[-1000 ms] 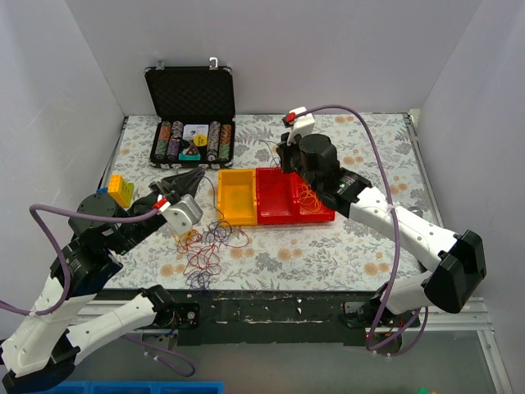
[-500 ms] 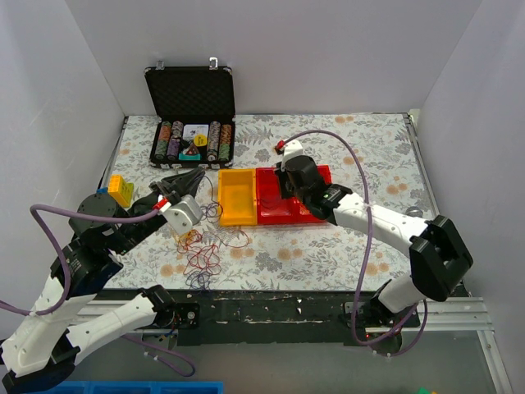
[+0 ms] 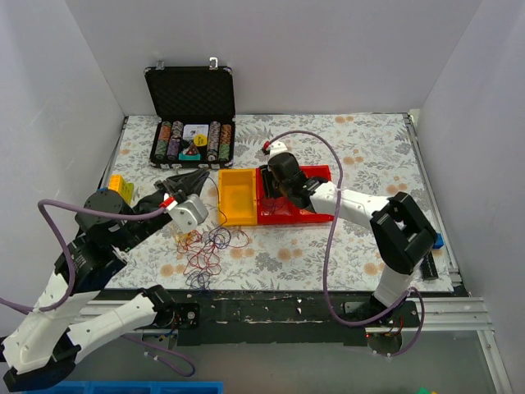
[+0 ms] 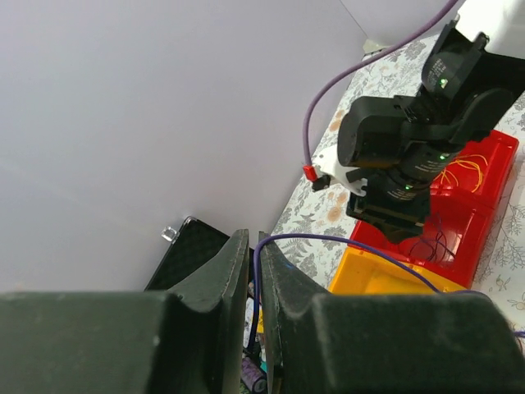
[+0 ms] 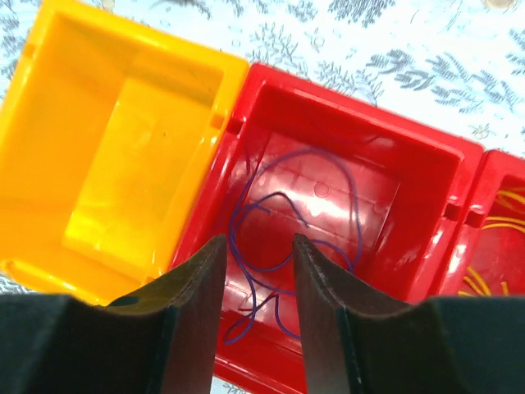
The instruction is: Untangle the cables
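Floral tabletop (image 3: 361, 148) is showing a job partly done: a purple loop (image 5: 287, 222) is lying in the red tray (image 5: 369, 113), with yellow strands (image 5: 492, 279) in the next compartment. The right gripper (image 5: 258, 242) is hanging partly open and empty above it. The left gripper (image 4: 254, 242), nearly closed, is pinching a purple strand (image 4: 344, 240). The tangle of cables (image 3: 207, 246) is sitting mostly knotted just before the yellow tray (image 3: 234, 197).

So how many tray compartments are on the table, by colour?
Yellow compartment: 1
Red compartments: 2
Total: 3
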Controlling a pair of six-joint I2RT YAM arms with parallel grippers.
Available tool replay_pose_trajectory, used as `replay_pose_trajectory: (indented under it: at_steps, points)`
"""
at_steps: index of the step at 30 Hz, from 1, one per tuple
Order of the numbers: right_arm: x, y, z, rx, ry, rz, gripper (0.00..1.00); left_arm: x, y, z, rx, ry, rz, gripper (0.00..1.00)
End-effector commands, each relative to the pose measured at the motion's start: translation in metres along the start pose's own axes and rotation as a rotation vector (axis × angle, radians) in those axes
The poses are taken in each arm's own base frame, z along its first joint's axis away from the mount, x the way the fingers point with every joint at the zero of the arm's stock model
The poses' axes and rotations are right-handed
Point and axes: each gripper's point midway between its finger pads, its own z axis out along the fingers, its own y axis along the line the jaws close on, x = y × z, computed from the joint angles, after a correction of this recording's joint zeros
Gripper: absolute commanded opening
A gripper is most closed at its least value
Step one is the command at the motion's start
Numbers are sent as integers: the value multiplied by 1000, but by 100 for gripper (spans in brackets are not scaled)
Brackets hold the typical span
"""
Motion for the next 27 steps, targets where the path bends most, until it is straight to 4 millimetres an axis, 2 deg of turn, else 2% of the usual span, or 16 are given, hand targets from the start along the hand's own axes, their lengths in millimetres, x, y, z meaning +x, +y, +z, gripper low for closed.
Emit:
replay_pose_trajectory:
  at_steps: [1,3,5,9,13,16,18,22,23,27]
  points:
    - [-54,0,-19,6,-134,64,50,4,-10,8,45,1,13,10]
    - [-70,-1,-38,-12,-200,78,60,9,-16,15,62,7,8,10]
    - [-79,-4,-53,-16,-235,86,64,12,-21,24,63,5,-15,10]
    - [-92,-19,-93,5,-317,129,68,29,-31,53,43,25,-80,5]
    - [-97,-40,-142,27,-455,213,72,58,-51,90,40,58,-108,3]
    - [-90,-54,-171,47,-520,272,72,73,-63,117,43,72,-127,0]
    - [-83,-64,-184,69,-539,304,72,90,-78,134,72,104,-120,0]
    - [-64,-73,-199,76,-549,341,69,111,-87,163,36,114,-104,0]
    - [-61,-75,-202,76,-553,349,68,119,-83,168,-6,137,-101,0]
    - [-48,-80,-206,90,-538,355,68,129,-70,188,-96,144,-116,0]
